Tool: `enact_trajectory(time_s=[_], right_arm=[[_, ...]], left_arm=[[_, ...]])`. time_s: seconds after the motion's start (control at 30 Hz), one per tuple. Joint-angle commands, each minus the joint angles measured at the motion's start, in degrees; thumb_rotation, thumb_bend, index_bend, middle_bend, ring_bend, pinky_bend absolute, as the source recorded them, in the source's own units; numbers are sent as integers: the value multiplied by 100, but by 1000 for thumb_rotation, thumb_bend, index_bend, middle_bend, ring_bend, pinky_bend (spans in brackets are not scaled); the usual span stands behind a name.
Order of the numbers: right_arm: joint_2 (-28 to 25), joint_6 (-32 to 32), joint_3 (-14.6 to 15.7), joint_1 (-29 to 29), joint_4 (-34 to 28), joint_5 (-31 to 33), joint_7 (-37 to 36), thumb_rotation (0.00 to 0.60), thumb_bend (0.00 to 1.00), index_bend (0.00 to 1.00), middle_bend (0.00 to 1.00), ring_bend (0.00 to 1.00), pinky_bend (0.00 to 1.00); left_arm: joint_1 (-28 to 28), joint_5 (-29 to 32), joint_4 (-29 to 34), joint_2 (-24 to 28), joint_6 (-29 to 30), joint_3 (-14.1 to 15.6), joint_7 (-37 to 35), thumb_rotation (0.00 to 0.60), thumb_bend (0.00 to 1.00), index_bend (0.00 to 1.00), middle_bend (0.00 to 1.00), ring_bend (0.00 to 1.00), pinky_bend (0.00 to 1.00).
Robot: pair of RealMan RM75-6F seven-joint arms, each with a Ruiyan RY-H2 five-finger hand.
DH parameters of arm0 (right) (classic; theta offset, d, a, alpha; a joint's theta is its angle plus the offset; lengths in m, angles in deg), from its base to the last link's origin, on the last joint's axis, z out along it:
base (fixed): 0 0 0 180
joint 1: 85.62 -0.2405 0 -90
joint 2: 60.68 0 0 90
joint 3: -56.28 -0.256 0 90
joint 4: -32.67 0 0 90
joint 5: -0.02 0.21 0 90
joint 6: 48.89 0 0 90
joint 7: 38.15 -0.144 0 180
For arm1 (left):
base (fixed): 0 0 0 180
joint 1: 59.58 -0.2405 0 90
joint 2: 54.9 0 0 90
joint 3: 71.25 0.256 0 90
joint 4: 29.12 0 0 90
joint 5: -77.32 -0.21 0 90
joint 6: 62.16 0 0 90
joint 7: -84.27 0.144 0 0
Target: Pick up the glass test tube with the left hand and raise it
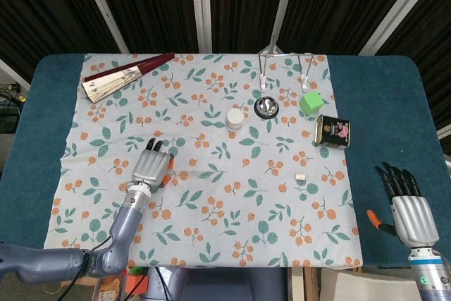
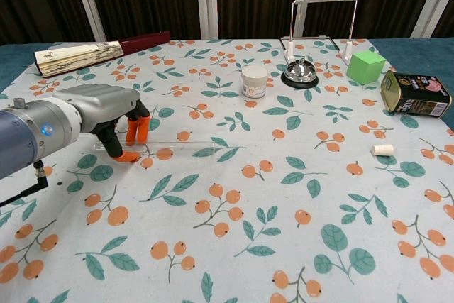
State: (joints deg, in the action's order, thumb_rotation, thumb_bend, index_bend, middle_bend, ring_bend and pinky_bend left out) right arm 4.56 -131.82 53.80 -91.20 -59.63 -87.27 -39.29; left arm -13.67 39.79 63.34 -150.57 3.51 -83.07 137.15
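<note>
chest view shows the left hand [image 2: 106, 115] at the left of the frame, low over the floral cloth [image 2: 234, 260], its orange-tipped fingers [image 2: 137, 129] pointing down on the far side of the glass test tube [image 2: 181, 145] and the thumb tip on the near side. the tube lies flat on the cloth, running left to right at centre left, its left end between those tips. whether the fingers actually press the glass cannot be told; the tube is not lifted.

head view places the same hand at lower left of centre, and the right hand [image 1: 407, 202] at the lower right corner over the blue table [image 1: 384, 118], fingers spread and holding nothing.

further back in the chest view stand a small white jar [image 2: 255, 81], a silver bell [image 2: 300, 73], a wire stand [image 2: 323, 23], a green cube [image 2: 366, 66] and a dark tin [image 2: 415, 94] on its side at right. a folded fan [image 2: 92, 50] lies at upper left, and a small white stopper [image 2: 382, 150] at right.
</note>
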Motion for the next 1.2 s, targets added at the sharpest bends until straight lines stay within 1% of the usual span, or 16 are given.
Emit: enact_trajectory(time_s=[0.03, 0.1, 0.27, 0.4, 0.53, 0.8, 0.93, 1.07, 1.13, 1.2], right_arm=[[3, 0, 0, 0, 5, 0, -9, 600, 312, 0, 0, 0, 0], [4, 4, 1, 0, 6, 3, -6, 600, 311, 0, 0, 0, 0], [8, 6, 2, 1, 8, 9, 3, 600, 311, 0, 0, 0, 0], [11, 3, 7, 2, 7, -1, 24, 600, 311, 0, 0, 0, 0], [13, -5, 16, 6, 6, -15, 52, 600, 311, 0, 0, 0, 0], [17, 13, 20, 8, -26, 7, 86, 600, 311, 0, 0, 0, 0], [35, 35, 12, -11, -49, 10, 117, 600, 312, 0, 0, 0, 0], [64, 47, -23, -52, -114, 1, 196, 600, 311, 0, 0, 0, 0], [70, 124, -58, -112, -208, 41, 321, 600, 311, 24, 0, 0, 0], [67, 244, -103, -199, -302, 94, 491, 600, 312, 74, 0, 0, 0]], left_arm=[[33, 60, -34, -8, 21, 2, 10, 600, 411, 520, 529, 113, 0], [46, 97, -48, -7, 29, 9, 4, 600, 453, 536, 552, 123, 0], [50, -3, -94, -9, 70, 50, -114, 600, 605, 594, 614, 158, 2], [24, -322, -100, 24, 113, 100, -322, 600, 659, 621, 642, 175, 6], [-46, -870, -121, 104, 173, 155, -714, 600, 672, 635, 662, 193, 23], [-258, -1703, -246, 307, 236, 263, -1557, 600, 679, 647, 673, 194, 24], [-388, -2186, -386, 388, 302, 270, -2183, 600, 679, 649, 674, 194, 24], [-439, -2601, -490, 517, 371, 242, -2602, 600, 679, 647, 674, 194, 24], [-448, -2736, -460, 634, 383, 177, -2779, 600, 679, 647, 674, 194, 24], [-448, -2802, -399, 750, 379, 94, -2922, 600, 679, 647, 674, 194, 24]])
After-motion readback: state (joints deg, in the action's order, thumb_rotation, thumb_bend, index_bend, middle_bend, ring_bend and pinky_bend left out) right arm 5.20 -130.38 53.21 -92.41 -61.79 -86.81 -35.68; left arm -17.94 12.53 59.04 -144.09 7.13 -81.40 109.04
